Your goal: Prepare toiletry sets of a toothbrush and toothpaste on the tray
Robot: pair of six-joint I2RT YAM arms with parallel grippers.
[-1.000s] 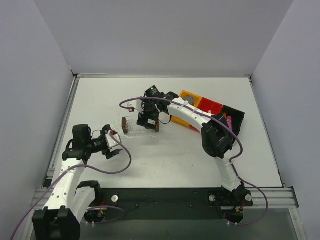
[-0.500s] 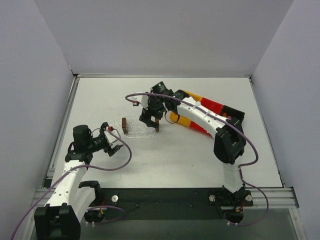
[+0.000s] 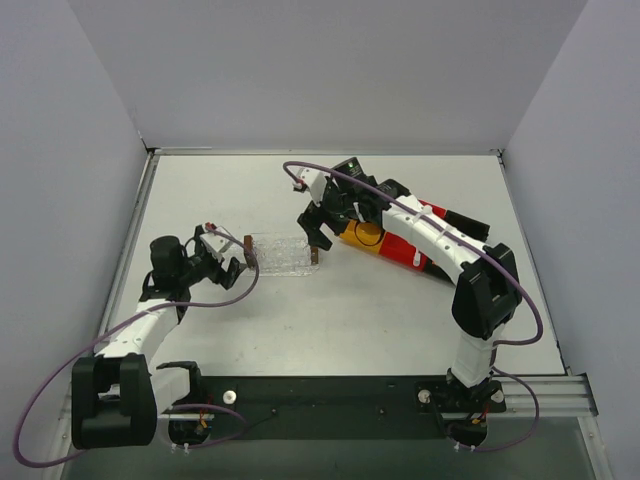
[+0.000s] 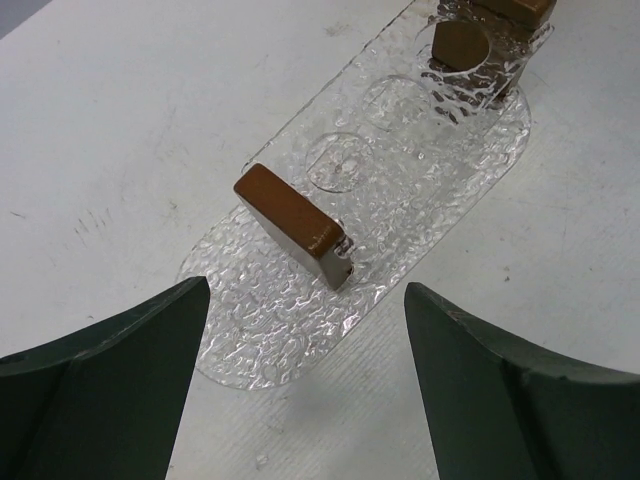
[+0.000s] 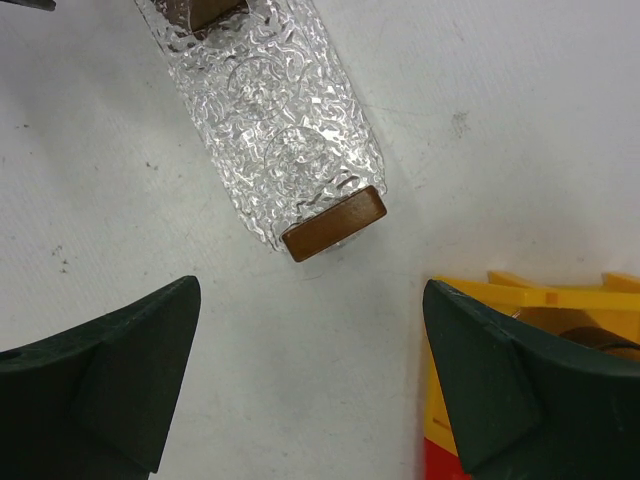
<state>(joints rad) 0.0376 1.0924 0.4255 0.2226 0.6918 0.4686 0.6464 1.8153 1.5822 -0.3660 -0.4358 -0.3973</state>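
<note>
Tray (image 3: 281, 254) lies flat mid-tabletop (image 3: 350, 310), long axis left-right in the top view, with dark brown wooden blocks (image 3: 249, 252) capping both ends. Body is clear dimpled plastic with rounded ends and circular recesses; the blocks are smooth rectangular slabs standing on edge. Left pincer (image 3: 228, 264) sits just off the tray's left end, jaws wide, holding nothing. Right pincer (image 3: 318, 228) is near the tray's right end on the far side, jaws wide, nothing in it. Orange bin (image 3: 352, 238) and red bin (image 3: 405, 250) sit right of the tray, partly under the right arm. Tabletop is matte white, lightly scuffed; plain pale grey walls (image 3: 330, 70) on three sides.
</note>
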